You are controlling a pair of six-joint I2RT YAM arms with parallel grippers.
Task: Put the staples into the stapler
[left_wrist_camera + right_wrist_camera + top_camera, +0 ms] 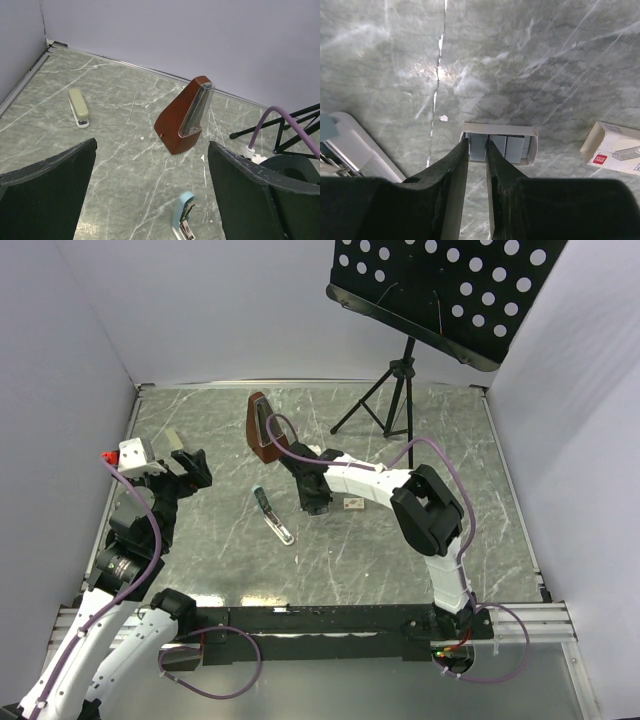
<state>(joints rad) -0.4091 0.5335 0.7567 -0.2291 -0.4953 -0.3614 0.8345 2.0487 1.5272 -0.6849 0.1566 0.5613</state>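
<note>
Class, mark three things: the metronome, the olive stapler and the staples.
metronome (171, 124), left wrist view, on its brown side face.
olive stapler (77, 102), left wrist view, on its top cover.
staples (513, 147), right wrist view, on one grey strip.

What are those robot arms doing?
The right gripper is down in a little tray, about to pinch one strip of the staples that sit in it. Nothing is lifted out yet. The stapler lies open on the table just beside it, waiting to be filled. The left gripper hangs open off to the side, holding nothing.
</note>
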